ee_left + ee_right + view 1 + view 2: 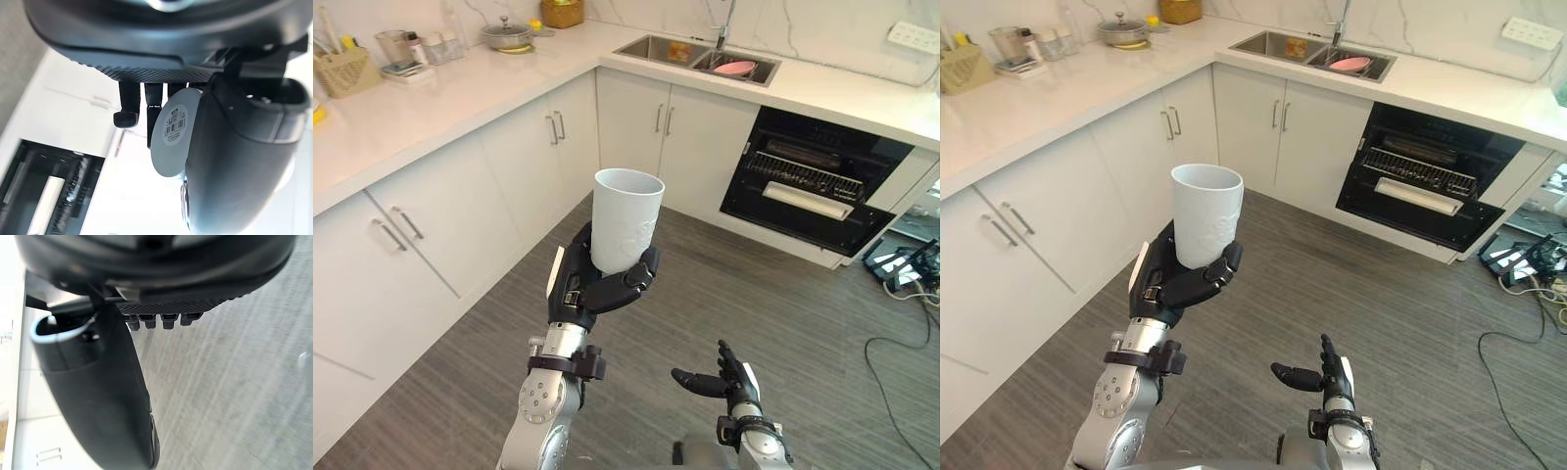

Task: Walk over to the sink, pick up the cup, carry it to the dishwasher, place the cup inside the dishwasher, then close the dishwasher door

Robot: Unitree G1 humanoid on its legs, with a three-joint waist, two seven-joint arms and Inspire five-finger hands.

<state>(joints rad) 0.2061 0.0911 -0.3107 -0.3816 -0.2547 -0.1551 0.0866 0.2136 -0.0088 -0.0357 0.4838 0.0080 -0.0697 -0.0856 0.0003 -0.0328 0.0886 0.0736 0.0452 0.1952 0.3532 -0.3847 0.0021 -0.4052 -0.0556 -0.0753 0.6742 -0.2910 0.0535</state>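
Note:
A tall white cup (626, 220) stands upright in my left hand (597, 289), whose fingers and thumb curl round its lower part, held up over the floor. In the left wrist view the cup's round base (173, 132) with a barcode label shows between the fingers (126, 105) and the thumb (230, 161). My right hand (729, 377) hangs low to the right, open and holding nothing, its straight fingers (161, 320) over bare floor. The dishwasher (813, 181) is an open black cavity with racks under the counter at the far right. The sink (695, 54) lies in the counter to the left of it.
White cabinets (431, 225) under an L-shaped counter (440, 98) line the left and far sides. A pot (507, 36), jars and a basket stand on the counter; a pink dish (734, 68) lies in the sink. Devices and cables (901, 264) lie on the floor at right.

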